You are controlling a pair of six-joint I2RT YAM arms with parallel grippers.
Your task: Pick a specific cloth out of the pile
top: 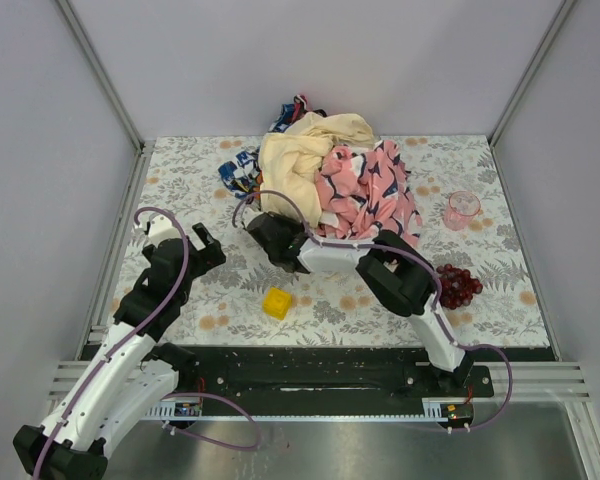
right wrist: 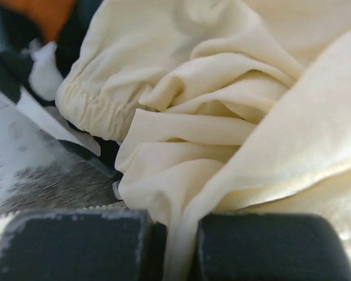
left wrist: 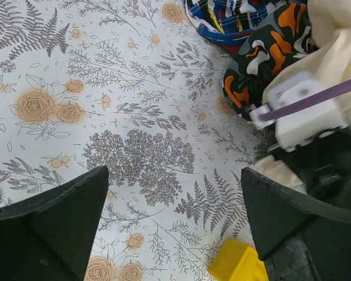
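**Top view.** Showing the pile (top: pixel 330 170) heaped at the far middle of the table (top: pixel 180 165), with a cream garment (top: pixel 295 165) on its left, a pink garment with navy marks (top: pixel 370 185) on its right and a blue-white print (top: pixel 238 175) poking out at the left edge. Reaching with the right arm from the near edge to the near-left foot of the pile, with the right gripper (top: pixel 263 230) touching the cream garment there. Holding the left gripper (top: pixel 208 243) over bare table, apart from the pile. Also showing a yellow block (top: pixel 276 303) between the arms, a pink cup (top: pixel 462 210) right of the pile and a dark red grape bunch (top: pixel 458 285) beside the right arm.

**Left wrist view.** Hovering with fingers (left wrist: pixel 52 228) spread wide, nothing between them but fern-and-flower table print. Catching a corner of the yellow block at the bottom edge and a black-orange-white patterned cloth (left wrist: pixel 263 52) at upper right.

**Right wrist view.** Pinching with fingers (right wrist: pixel 76 246) drawn nearly together, a fold of the cream garment running down into the narrow slot between them. Not picking out the cloth with certainty in any view. Showing only a blurred orange patch (right wrist: pixel 41 10) at top left here, beside black and white, without telling whether plain or patterned.
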